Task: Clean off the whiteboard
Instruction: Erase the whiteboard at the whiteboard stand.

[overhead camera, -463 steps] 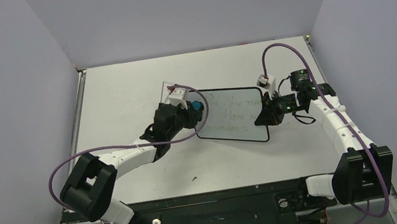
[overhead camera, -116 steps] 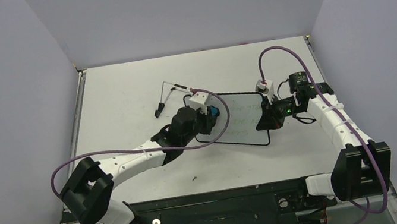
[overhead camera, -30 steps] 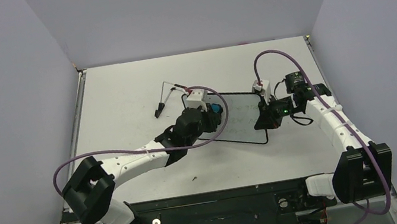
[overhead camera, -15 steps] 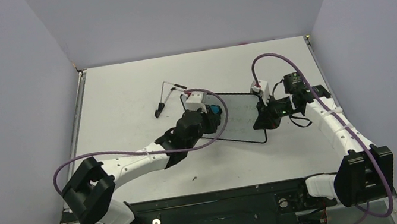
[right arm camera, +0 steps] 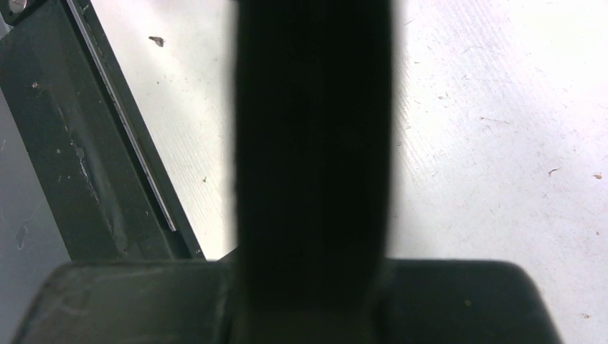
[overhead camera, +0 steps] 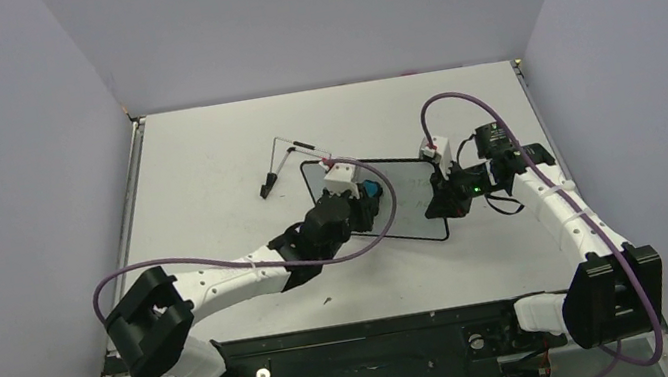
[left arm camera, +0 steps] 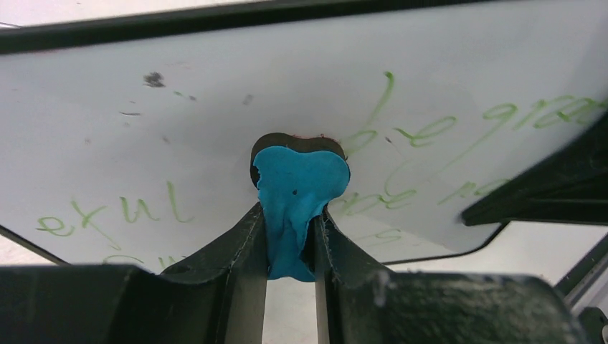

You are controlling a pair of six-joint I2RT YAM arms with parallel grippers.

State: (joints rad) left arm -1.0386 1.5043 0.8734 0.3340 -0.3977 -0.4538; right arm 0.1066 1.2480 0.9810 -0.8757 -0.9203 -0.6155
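left hand with eraser on whiteboard

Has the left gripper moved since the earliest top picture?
Yes. The left gripper moved right and nearer the arm bases, away from the wire stand.

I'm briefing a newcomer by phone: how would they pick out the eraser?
On the white table, find the black-framed whiteboard at its middle. Against the board, the left gripper pinches the eraser: a small bright blue lump, the only blue thing there.
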